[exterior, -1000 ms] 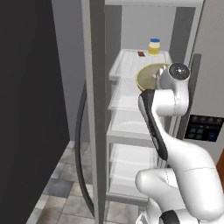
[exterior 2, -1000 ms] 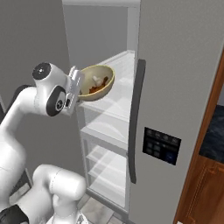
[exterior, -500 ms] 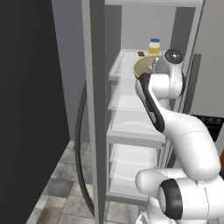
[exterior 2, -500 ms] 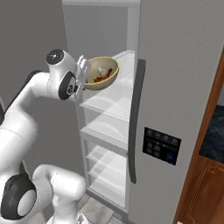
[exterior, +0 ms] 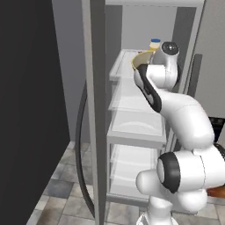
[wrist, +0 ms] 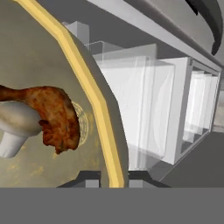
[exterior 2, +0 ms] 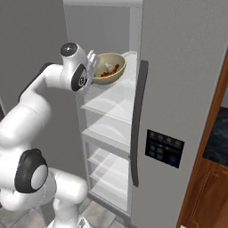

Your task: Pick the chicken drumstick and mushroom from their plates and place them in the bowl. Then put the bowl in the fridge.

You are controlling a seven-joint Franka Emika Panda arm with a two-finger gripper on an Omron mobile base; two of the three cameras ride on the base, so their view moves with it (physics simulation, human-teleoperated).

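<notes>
A: Risk check. The gripper [exterior 2: 94, 67] is clamped narrow on the rim of the bowl [exterior 2: 108, 67], and the bowl hangs tilted over the top shelf [exterior 2: 119, 86] of the fridge [exterior 2: 178, 89], not yet resting flat as far as I can judge.

B: So a one-sided rim pinch. If the fingers let go at this tilt, the bowl may rock or slide toward the shelf's front edge.

A: Agreed. Second risk: the contents. In the hand view the chicken drumstick [wrist: 52, 116] and the mushroom [wrist: 15, 124] lie loose against the bowl's inner wall, just beyond the fingertips. More tilt could roll them out.

B: Clearance?

A: A small jar with a blue lid [exterior: 154, 43] stands on the same shelf beyond the bowl; pushing deeper might knock it. Cannot tell the gap.

B: Appearance of the bowl?

A: Tan-yellow rim, speckled beige-olive inside. Drumstick glossy orange-brown, touching the pale mushroom.
</notes>
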